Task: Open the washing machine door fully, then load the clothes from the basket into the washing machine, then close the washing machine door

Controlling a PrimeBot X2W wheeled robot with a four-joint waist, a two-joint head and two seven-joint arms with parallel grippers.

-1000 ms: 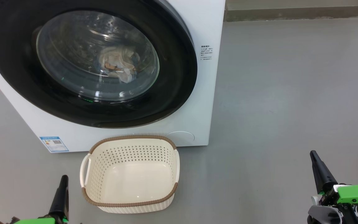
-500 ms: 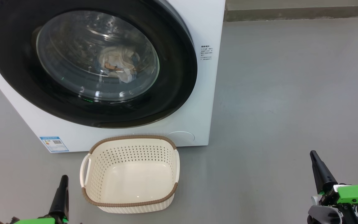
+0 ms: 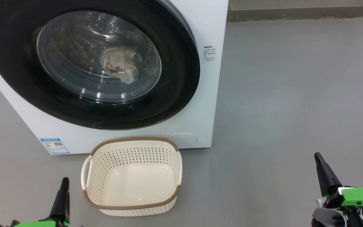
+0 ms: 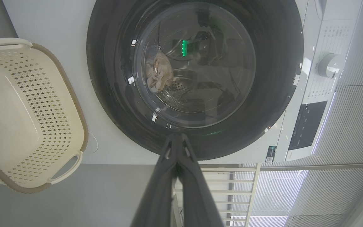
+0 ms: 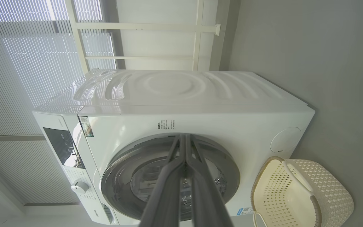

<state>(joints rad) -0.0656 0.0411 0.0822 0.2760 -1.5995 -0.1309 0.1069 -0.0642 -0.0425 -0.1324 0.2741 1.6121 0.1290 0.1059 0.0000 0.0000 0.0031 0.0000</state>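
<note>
A: The left gripper, two long dark fingers on a green mount, has its fingers pressed together on nothing. The right gripper is the same, low on the other side. Neither has stirred in the last second.

B: And the large round washing machine door, glossy black rim around bulging clear glass?

A: It looks closed against the big white boxy washing machine, just as it did a second ago. Through the glass, the cream and light blue clothes lie heaped inside the drum.

B: Anything outside it?

A: The small cream perforated plastic basket with the brown woven-look rim stands on the grey floor, just in front of the machine, with nothing in it.

B: So what does the stillness mean?

A: I'd judge all three steps done: clothes loaded, door shut, both grippers well apart from door and basket. Whether the latch has truly caught, I cannot tell.
</note>
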